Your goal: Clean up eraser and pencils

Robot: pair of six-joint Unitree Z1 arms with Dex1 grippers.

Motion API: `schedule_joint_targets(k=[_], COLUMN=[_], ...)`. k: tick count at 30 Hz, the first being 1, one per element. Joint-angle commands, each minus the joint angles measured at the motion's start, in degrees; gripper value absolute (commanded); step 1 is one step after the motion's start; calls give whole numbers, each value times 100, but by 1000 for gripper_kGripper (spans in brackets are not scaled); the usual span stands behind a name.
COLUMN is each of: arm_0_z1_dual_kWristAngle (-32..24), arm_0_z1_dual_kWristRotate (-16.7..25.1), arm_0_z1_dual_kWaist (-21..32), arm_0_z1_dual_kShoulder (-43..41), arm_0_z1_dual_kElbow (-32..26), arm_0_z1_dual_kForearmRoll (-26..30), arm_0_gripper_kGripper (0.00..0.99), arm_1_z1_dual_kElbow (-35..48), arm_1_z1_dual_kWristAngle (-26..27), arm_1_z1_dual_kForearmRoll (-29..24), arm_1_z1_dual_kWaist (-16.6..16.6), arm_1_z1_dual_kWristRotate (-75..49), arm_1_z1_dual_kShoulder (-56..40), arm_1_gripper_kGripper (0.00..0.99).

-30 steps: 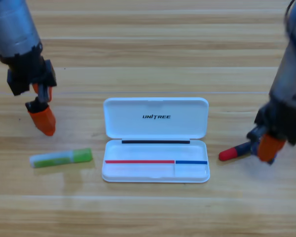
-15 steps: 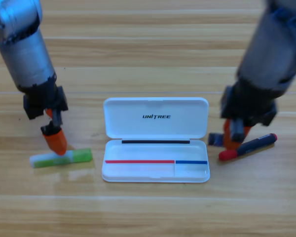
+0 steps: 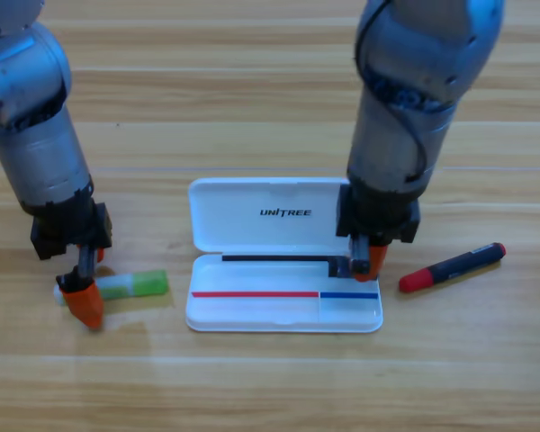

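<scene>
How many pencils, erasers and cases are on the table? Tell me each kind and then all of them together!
Pencils: 2, the green and white one and the dark one with a red end.
Erasers: 1, the small dark eraser at the right gripper.
Cases: 1, the open white case.
Total: 4.

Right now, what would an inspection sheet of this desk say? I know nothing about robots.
Surface: wooden table, planks running left to right.
Job's things: green and white pencil lying left of the case; dark pencil with red end lying right of the case; eraser a small dark block at the right end effector's tip, over the tray.
Case: white case open, lid flat behind the tray.
Clutter: nothing seen.
End effectors: left end effector down at the green pencil's left end; right end effector over the tray's right end.
Cables: a black cable along the right arm.
Surroundings: nothing seen beyond the table.
</scene>
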Motion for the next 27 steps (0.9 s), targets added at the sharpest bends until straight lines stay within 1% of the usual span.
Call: schedule_joint_targets(k=[1,11,26,27], arm_0_z1_dual_kWristAngle=[-2,68,367,385], arm_0_z1_dual_kWristRotate=[7,-19,-72,-72], arm_0_z1_dual_kWaist=[-224,-338,-417,-417], arm_0_z1_dual_kShoulder=[-120,-182,-358,-375], arm_0_z1_dual_kElbow=[210,562,1010,1027], arm_0_z1_dual_kForearmRoll=[-181,-700,-1350,-1385], arm_0_gripper_kGripper=[979,980,986,977], arm_1_z1_dual_kElbow=[-38,147,138,138], arm_1_z1_dual_kWristAngle=[-103,55,64,64], arm_1_z1_dual_kForearmRoll=[106,106,106,106], arm_1_z1_dual_kWaist=[151,160,169,169], arm_1_z1_dual_kWristRotate=[-38,-38,-38,-38], arm_1_z1_dual_kShoulder=[542,489,586,595], arm_1_gripper_kGripper=[0,0,0,97])
